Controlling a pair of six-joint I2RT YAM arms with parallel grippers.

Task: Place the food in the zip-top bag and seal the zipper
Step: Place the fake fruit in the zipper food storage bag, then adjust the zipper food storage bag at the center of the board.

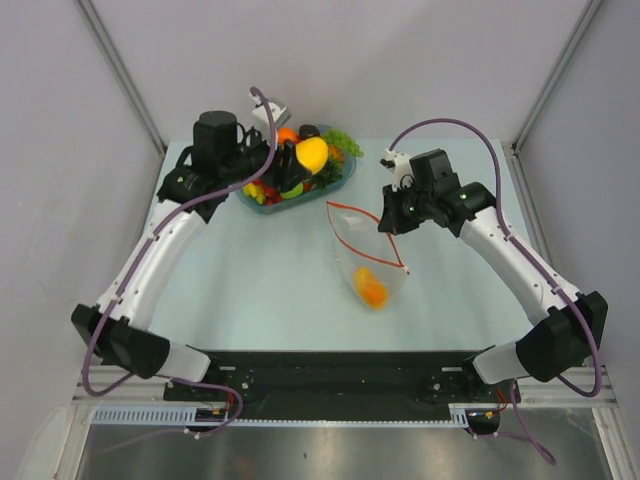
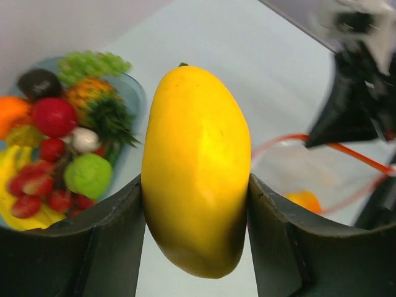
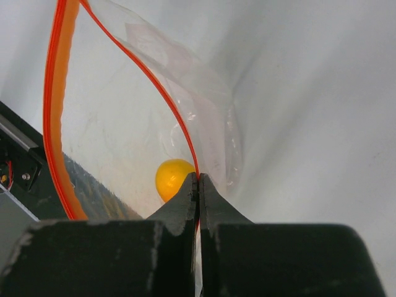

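Observation:
My left gripper (image 1: 305, 160) is shut on a yellow mango (image 2: 195, 167) and holds it above the right end of the teal tray (image 1: 345, 172); the mango also shows in the top view (image 1: 312, 153). The clear zip-top bag (image 1: 365, 258) lies mid-table with its mouth held open. An orange-yellow fruit (image 1: 371, 288) sits inside it, also seen in the right wrist view (image 3: 171, 177). My right gripper (image 1: 386, 222) is shut on the bag's red-orange zipper strip (image 3: 176, 117), lifting the upper lip.
The tray holds several toy foods: green grapes (image 2: 96, 63), a pineapple (image 2: 99, 105), red berries (image 2: 37, 185), a green piece (image 2: 90, 175), a dark fruit (image 2: 38, 82). The black base rail (image 1: 330, 380) runs along the near edge.

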